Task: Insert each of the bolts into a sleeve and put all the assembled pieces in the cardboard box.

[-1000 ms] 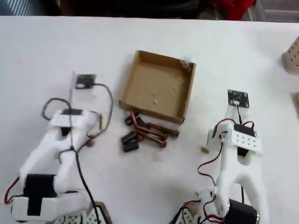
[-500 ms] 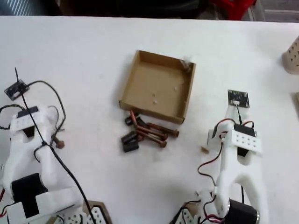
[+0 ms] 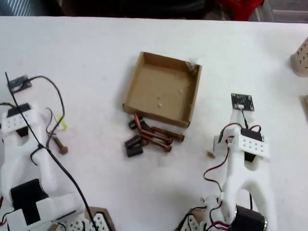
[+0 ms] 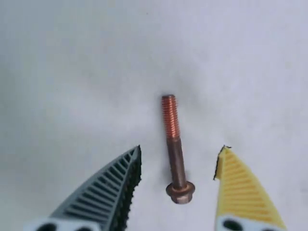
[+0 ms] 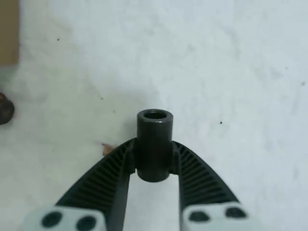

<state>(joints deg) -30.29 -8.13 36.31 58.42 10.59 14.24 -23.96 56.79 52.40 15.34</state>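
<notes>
No assembled piece in the cardboard box (image 3: 161, 89) yet. Your right pincer (image 5: 154, 145) clamps one sleeve (image 5: 154, 134); your left pincer (image 4: 180, 151) gapes around a lone bolt (image 4: 174, 144) on the counter (image 3: 240, 48). Pile (image 3: 147, 134) pending.

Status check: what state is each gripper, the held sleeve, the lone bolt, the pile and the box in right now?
left gripper: open, one finger on each side of the lone bolt, not touching it.
lone bolt: flat on the table, no sleeve on it.
right gripper: shut on the sleeve.
sleeve: held, bore empty.
pile of bolts and sleeves: loose on the table beside the box.
cardboard box: open-topped, no pieces inside.
</notes>
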